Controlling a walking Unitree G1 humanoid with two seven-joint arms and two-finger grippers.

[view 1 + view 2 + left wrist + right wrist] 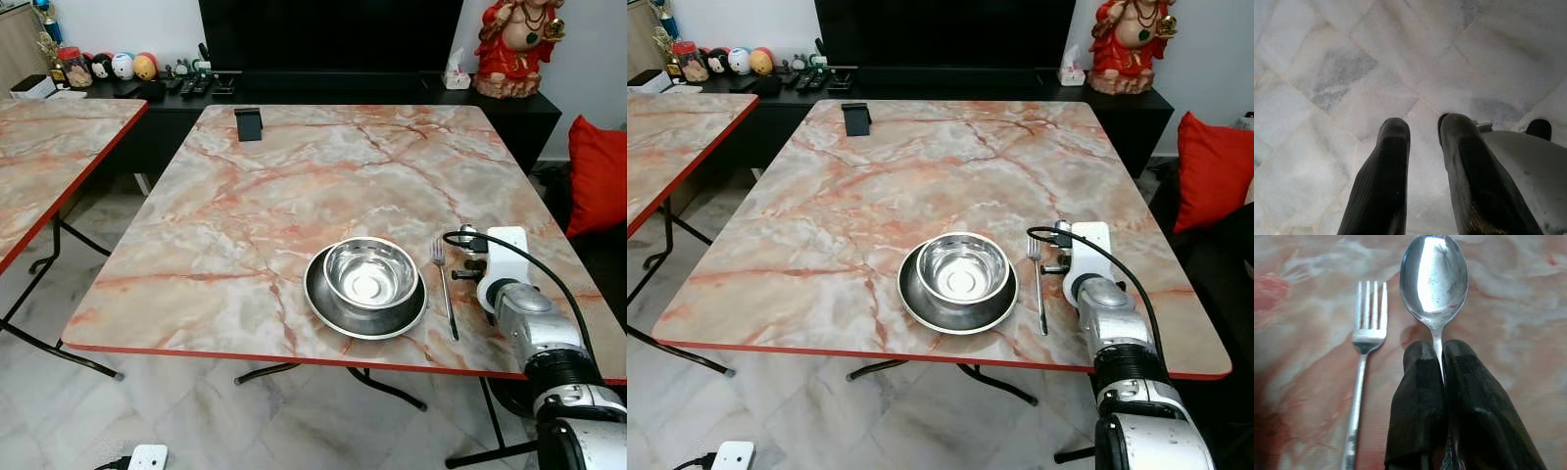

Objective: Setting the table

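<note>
Right claw (1442,357) pinching spoon (1434,279) (beside fork (1365,352))

Table (294,186): pink-grey marble veining, red edge. Bowl (370,273), fork (1362,362), spoon (1434,279): shiny silver. Right gripper (1442,352) fingers: black.

No readable text, label, brand, number or sign appears on the table, the dishes, the cutlery or the shelf items.

Even bright indoor light, head views sharp. Glare inside round steel bowl (371,273) at lower centre; close shiny steel spoon (1434,279) slightly soft, reflective.
</note>
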